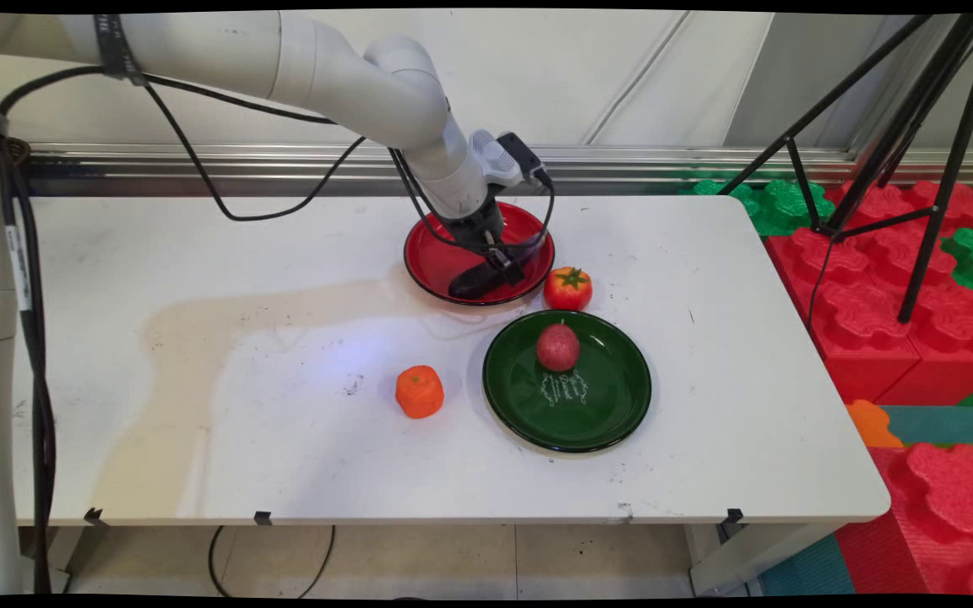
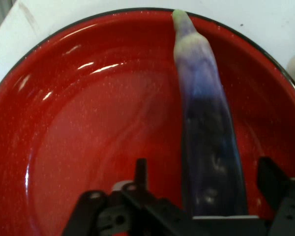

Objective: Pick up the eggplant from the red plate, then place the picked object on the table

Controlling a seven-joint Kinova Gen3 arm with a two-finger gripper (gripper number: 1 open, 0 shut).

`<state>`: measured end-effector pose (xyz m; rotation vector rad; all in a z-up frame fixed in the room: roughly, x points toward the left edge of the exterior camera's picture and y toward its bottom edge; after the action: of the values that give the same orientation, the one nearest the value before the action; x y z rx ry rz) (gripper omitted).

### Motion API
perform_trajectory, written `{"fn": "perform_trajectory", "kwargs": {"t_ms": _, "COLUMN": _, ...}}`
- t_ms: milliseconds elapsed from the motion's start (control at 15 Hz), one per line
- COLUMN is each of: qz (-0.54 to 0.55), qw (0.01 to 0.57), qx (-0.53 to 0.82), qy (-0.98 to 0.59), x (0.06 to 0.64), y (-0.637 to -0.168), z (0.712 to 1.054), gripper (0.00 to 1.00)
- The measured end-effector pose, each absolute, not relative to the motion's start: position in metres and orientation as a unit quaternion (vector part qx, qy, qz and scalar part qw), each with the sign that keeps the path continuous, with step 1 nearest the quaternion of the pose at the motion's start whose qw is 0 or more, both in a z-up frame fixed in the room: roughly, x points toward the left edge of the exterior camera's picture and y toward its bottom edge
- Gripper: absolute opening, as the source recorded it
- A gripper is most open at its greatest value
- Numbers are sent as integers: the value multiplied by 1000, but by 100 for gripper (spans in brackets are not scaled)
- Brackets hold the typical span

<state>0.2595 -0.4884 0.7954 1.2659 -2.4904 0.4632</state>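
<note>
The gripper (image 1: 499,263) is lowered into the red plate (image 1: 432,257), jaws spread either side of the toy eggplant (image 2: 206,142), which lies in the plate's near part.

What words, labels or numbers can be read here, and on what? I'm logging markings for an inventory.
Green plate: white ornamental lettering in its middle, below the red fruit, too small to read.
Label strip on the cables at the left edge: print too small to read.
Nothing else carries readable text.
</note>
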Motion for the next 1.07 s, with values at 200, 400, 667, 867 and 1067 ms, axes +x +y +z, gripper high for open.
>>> {"fn": "perform_trajectory", "kwargs": {"t_ms": 200, "qz": 158, "qw": 162, "qx": 452, "qy": -863, "x": 259, "y": -492, "z": 792, "gripper": 0}}
{"fn": "perform_trajectory", "kwargs": {"t_ms": 400, "qz": 158, "qw": 166, "qx": 460, "qy": -858, "x": 260, "y": -491, "z": 794, "gripper": 0}}
{"fn": "perform_trajectory", "kwargs": {"t_ms": 667, "qz": 173, "qw": 169, "qx": 475, "qy": -846, "x": 269, "y": -484, "z": 815, "gripper": 0}}
{"fn": "perform_trajectory", "kwargs": {"t_ms": 867, "qz": 193, "qw": 168, "qx": 470, "qy": -845, "x": 277, "y": -474, "z": 843, "gripper": 0}}
{"fn": "perform_trajectory", "kwargs": {"t_ms": 1067, "qz": 208, "qw": 167, "qx": 460, "qy": -847, "x": 287, "y": -460, "z": 866, "gripper": 0}}
